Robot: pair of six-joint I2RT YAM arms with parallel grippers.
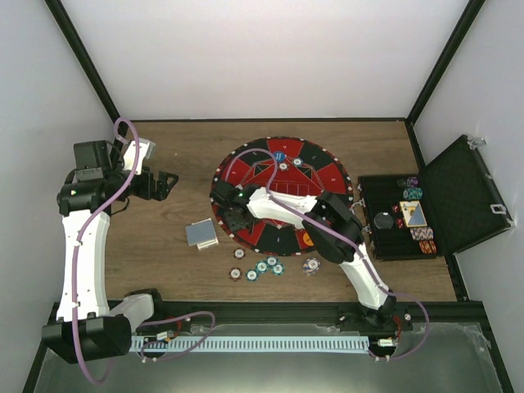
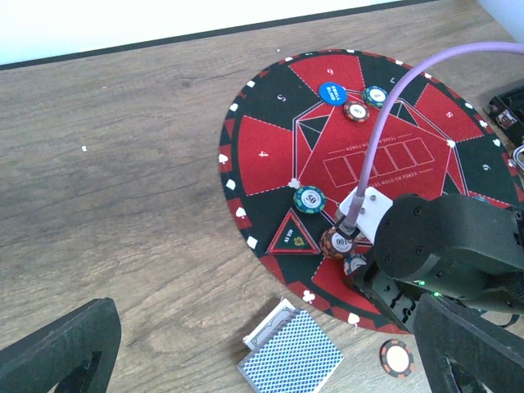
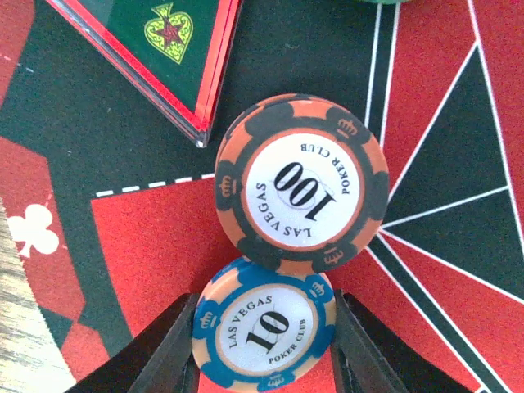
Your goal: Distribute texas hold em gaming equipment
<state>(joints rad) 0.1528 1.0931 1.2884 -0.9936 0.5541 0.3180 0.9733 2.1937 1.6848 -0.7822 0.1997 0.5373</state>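
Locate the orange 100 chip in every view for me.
Top external: not discernible; right gripper covers that spot.
Left wrist: orange 100 chip near the lower edge of the mat, beside that gripper.
Right wrist: centre, just above the blue 10 chip.
Shared landmark: triangular spade plaque.

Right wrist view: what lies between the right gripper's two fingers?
A round blue-and-cream 10 poker chip, held by both fingers; the right wrist view shows it.
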